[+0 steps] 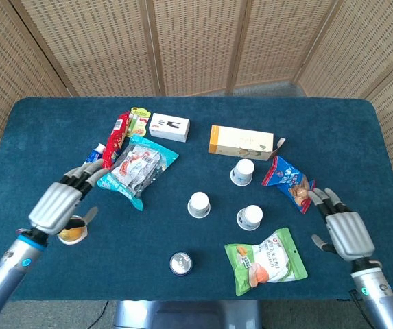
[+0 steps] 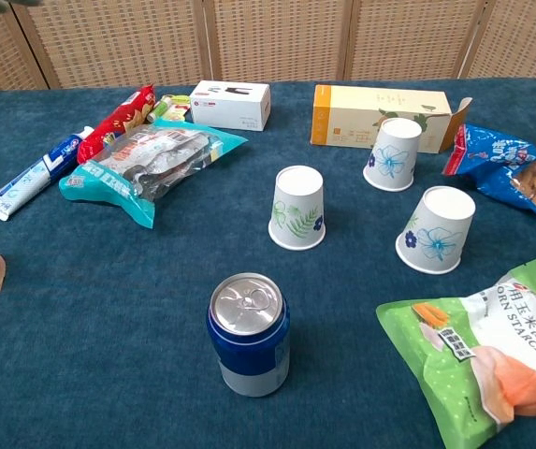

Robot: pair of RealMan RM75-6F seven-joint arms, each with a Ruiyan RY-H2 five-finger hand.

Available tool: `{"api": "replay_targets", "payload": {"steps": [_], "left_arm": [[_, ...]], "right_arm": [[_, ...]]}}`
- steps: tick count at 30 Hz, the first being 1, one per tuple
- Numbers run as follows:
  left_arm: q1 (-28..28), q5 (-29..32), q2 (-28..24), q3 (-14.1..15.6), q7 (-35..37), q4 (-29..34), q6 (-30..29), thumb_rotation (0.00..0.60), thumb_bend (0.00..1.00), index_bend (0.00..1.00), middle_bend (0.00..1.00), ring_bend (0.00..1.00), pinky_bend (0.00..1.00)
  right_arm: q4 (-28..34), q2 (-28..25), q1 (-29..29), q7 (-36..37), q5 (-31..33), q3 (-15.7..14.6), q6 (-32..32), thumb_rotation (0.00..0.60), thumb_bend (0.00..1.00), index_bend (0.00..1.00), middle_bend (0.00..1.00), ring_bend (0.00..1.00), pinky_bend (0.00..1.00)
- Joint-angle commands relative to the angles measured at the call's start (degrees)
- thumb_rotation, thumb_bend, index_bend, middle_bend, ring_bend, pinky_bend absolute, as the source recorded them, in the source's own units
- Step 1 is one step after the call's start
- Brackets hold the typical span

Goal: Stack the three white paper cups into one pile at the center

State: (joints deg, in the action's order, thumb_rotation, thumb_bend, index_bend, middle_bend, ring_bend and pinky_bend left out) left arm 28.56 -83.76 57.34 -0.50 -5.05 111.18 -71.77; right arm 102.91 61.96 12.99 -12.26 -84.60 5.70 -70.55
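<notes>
None of the three cups is stacked yet: the green-leaf cup [image 2: 297,208] stands upside down near the table's centre, with the two blue-flower cups, one [image 2: 393,153] by the beige carton [image 2: 380,116] and one [image 2: 437,229] nearer, apart to its right. Both hands hover empty with fingers spread, the left hand [image 1: 59,203] near the orange [image 1: 71,229], the right hand [image 1: 344,229] at the right edge. The next move probably calls for the right hand to reach in and grip the nearer blue-flower cup

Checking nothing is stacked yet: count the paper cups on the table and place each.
3, all upside down and apart: the leaf-print cup at the center, one blue-flower cup by the beige box, another blue-flower cup nearer the camera. None seems hidden.
</notes>
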Motion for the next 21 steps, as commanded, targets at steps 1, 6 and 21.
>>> {"api": "replay_targets", "payload": {"steps": [1, 6, 21], "left_arm": [[-2.39, -1.66, -1.45, 1.3, 2.38, -0.13, -2.08, 0.6, 0.46, 0.0, 0.0, 0.0, 0.13], [-5.46, -2.96, -2.81, 1.95, 4.63, -0.81, -5.15, 0.6, 0.46, 0.0, 0.0, 0.0, 0.13], [-10.72, -5.12, -4.46, 2.04, 9.64, -3.28, -9.16, 0.6, 0.46, 0.0, 0.0, 0.0, 0.11]], "right_arm": [[0.3, 1.55, 2.29, -2.45, 1.09, 0.54, 2.44, 0.57, 0.28, 0.0, 0.0, 0.0, 0.33], [0.25, 3.48, 5.37, -6.4, 3.01, 1.04, 5.95, 0.532, 0.28, 0.0, 0.0, 0.0, 0.3], [0.59, 10.71, 11.73, -16.38, 9.45, 1.04, 11.17, 0.529, 0.28, 0.0, 0.0, 0.0, 0.3]]}}
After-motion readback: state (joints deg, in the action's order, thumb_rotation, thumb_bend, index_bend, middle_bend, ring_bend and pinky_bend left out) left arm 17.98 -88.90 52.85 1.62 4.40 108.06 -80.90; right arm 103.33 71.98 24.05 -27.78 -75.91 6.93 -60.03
